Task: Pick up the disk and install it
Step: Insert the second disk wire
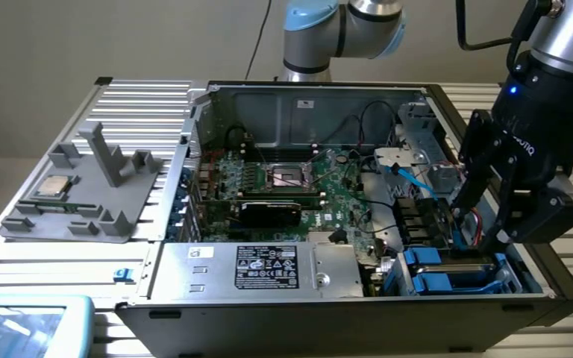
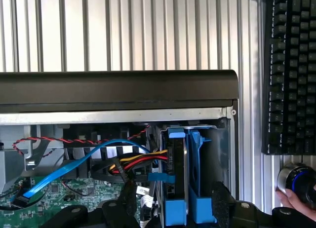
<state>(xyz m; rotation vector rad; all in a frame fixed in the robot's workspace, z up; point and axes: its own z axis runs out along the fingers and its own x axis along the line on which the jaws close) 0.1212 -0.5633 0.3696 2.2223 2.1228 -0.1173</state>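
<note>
Open-jawed, the gripper (image 1: 483,216) hangs above blue carriers (image 2: 190,188) slotted against the case wall (image 2: 118,90).

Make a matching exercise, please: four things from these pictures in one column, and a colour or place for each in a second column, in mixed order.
Things:
1. disk carrier
2. keyboard
3. processor chip
4. power-supply box

Descriptions:
A. on the grey holder, outside the case at the exterior view's left
B. bright blue, standing upright in the drive bay
C. black, lying on the ribbed table beside the case
D. grey with a dark label, along the near edge of the case

Pairs: 1-B, 2-C, 3-A, 4-D
</note>
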